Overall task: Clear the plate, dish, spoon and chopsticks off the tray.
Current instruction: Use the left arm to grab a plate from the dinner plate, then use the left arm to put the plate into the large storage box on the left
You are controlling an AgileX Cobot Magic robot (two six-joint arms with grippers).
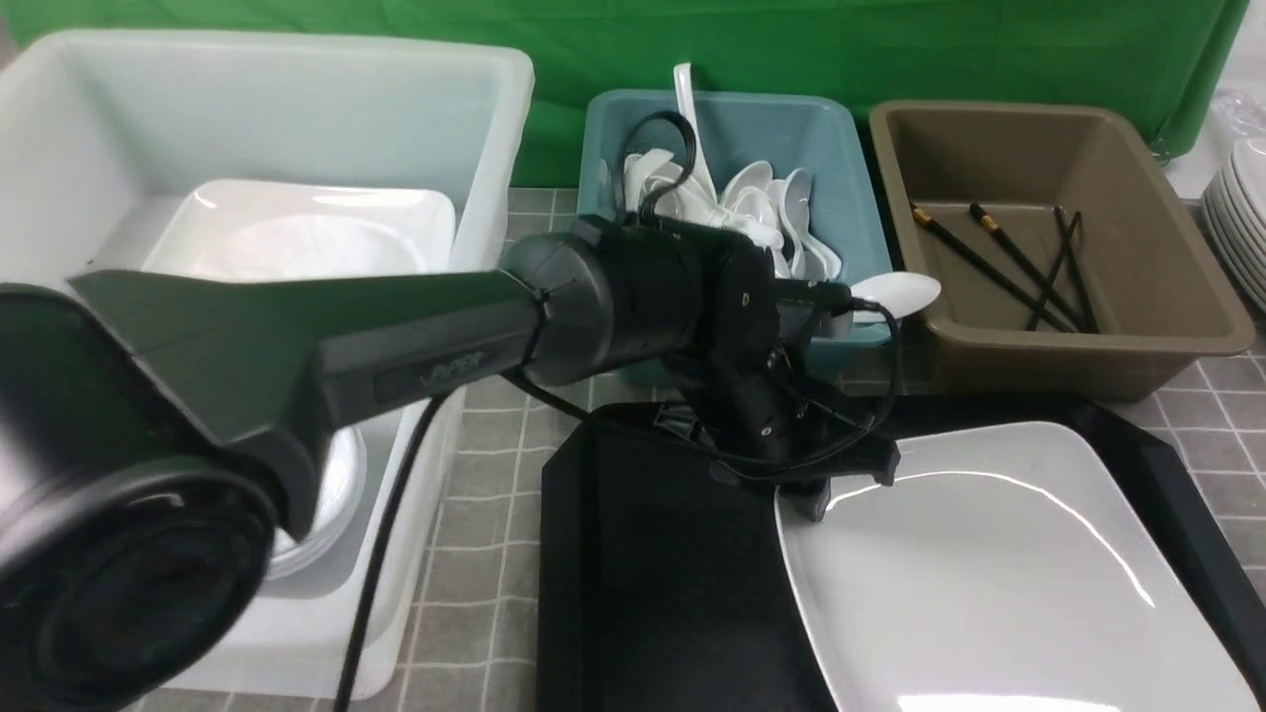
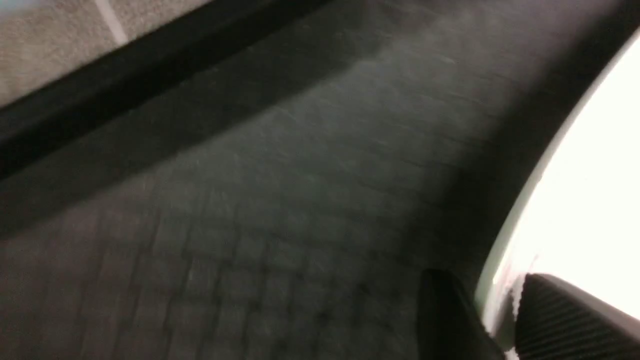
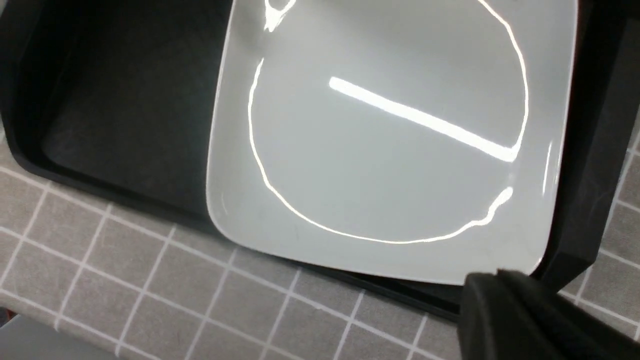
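Grey tiled worktop (image 1: 485, 554) under everything. At far left, a big white tub (image 1: 297, 109) with white crockery (image 1: 297, 232) inside. In front, near centre and right, the black tray (image 1: 653, 583), with the plate (image 1: 989, 583) lying flat on its right part. Behind the tray, a brown tub (image 1: 1088, 148) at right and a teal tub (image 1: 791, 129) just beside it. Reaching in from the left, the left arm (image 1: 396, 336). Left pincer (image 2: 492, 287) closing on the plate at its far left corner, rim between the two fingers. Right pincer (image 3: 487, 286) by the plate's near right corner, clenched. Heaped in the teal tub, white spoons (image 1: 762, 203); one spoon (image 1: 895, 292) poking out over that tub's right rim. On the brown tub's floor, the chopsticks (image 1: 994, 271).
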